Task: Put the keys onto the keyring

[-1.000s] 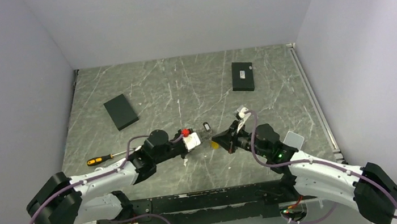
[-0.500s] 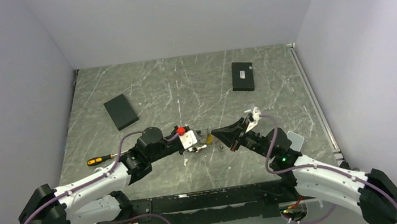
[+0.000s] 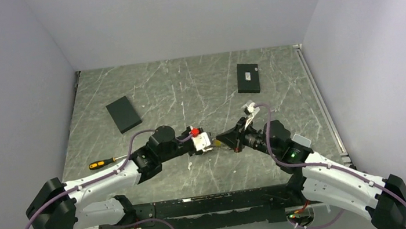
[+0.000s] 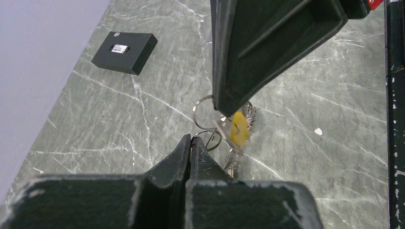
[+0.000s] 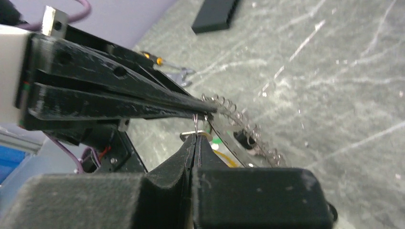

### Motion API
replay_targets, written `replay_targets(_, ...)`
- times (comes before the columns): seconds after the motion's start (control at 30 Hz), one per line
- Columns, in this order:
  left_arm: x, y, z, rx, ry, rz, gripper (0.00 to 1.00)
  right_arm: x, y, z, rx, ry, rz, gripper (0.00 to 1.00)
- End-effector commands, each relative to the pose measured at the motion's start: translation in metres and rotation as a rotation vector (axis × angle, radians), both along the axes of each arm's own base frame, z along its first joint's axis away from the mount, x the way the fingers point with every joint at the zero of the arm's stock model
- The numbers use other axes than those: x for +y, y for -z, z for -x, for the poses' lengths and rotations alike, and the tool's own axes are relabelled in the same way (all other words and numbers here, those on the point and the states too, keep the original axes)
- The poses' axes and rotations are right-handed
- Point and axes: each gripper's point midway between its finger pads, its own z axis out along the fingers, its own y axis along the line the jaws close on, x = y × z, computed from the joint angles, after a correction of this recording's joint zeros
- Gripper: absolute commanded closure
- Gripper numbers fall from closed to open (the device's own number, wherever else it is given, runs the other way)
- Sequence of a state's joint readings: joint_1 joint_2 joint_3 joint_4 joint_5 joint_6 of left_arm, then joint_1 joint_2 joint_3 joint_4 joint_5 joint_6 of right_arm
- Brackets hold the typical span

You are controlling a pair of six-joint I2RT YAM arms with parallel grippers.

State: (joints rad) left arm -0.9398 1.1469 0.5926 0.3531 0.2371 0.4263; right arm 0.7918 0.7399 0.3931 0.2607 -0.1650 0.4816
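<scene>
**Nipping the wire from both sides**

Holding the left gripper [image 3: 206, 143] and the right gripper [image 3: 225, 139] nose to nose over the middle of the table [image 3: 185, 87], most likely to be steadying the wire with one while working a key along it with the other. Pressing both pairs of fingers flat together. Closing, in the left wrist view, on a thin wire loop right at the tips. Nipping, in the right wrist view, an upright strand of the same fine wire. Possibly gripping two separate coils, though not telling for certain through strands this thin.

Carrying the keyring [image 5: 229, 131] between the two tips, tilted on its side, apparently to be leaving the hanging pieces room to swing clear of the fingers. Showing as a thin silver loop strung with small curled wire links standing out like gear teeth. Dangling one orange-yellow-headed key [image 4: 239, 129] directly beneath the right gripper's tip, touching the wire there. Judging the threading as under way, not yet finished.

Leaving the screwdriver [image 3: 103, 162] and the black boxes [image 3: 123, 114] lying well apart from the work.
</scene>
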Motion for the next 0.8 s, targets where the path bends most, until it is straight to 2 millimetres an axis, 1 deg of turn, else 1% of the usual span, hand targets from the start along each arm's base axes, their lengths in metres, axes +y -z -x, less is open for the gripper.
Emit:
replay_targets(0.0,-0.012,-0.036,-0.006,-0.088,-0.003,0.072,1.00,-0.002,-0.002,0.005,0.054,0.000,0.028,1.00)
replay_targets(0.13,-0.014,-0.033,-0.006,-0.090,-0.011,0.059,1.00,-0.006,0.004,0.008,0.079,0.000,0.054,1.00)
replay_targets(0.33,-0.017,-0.029,-0.005,-0.094,-0.010,0.045,1.00,-0.008,0.008,0.010,0.091,0.000,0.066,1.00)
replay_targets(0.6,-0.018,-0.029,-0.004,-0.095,-0.011,0.042,1.00,-0.005,0.011,0.008,0.121,-0.001,0.097,1.00)
replay_targets(0.77,-0.020,-0.028,-0.003,-0.093,-0.006,0.041,1.00,-0.004,0.008,0.007,0.111,0.000,0.086,1.00)
